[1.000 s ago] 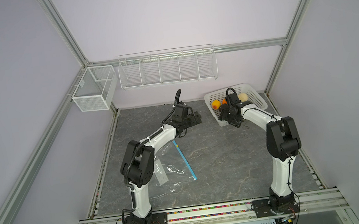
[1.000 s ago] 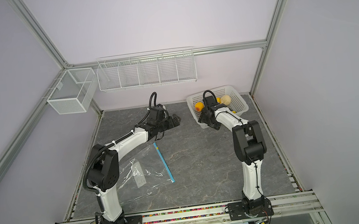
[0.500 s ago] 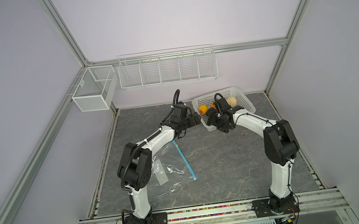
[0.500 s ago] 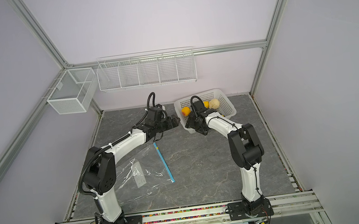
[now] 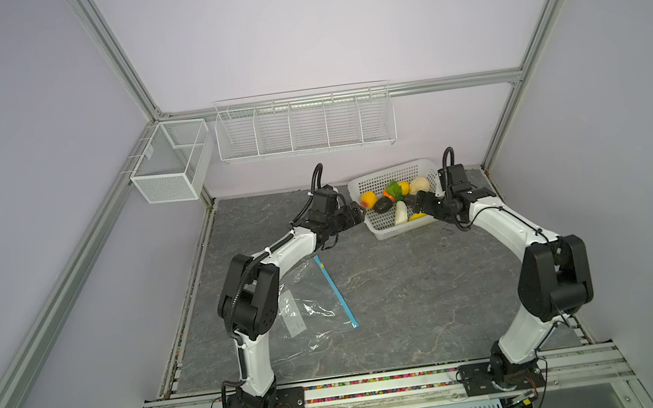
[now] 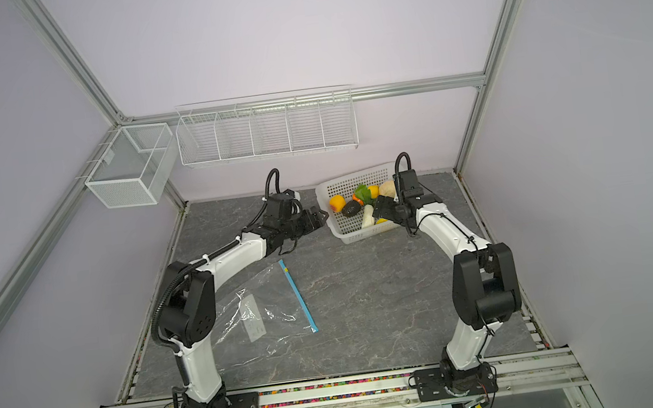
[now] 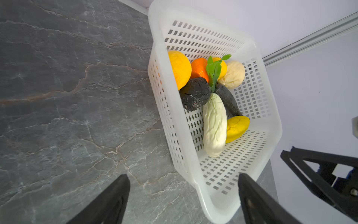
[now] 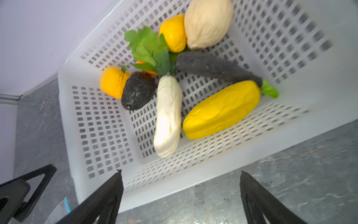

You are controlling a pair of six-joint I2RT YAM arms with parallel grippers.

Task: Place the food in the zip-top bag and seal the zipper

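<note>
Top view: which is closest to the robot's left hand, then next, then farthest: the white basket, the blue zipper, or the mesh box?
1. White basket, right beside the left hand.
2. Blue zipper, on the table toward the front.
3. Mesh box, mounted high at far left.

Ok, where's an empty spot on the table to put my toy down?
The biggest bare patch of table lies between the bag with its blue zipper and the right arm, in front of the basket. The far left corner behind the left arm is bare too. Crowded: the basket, piled with food.
</note>
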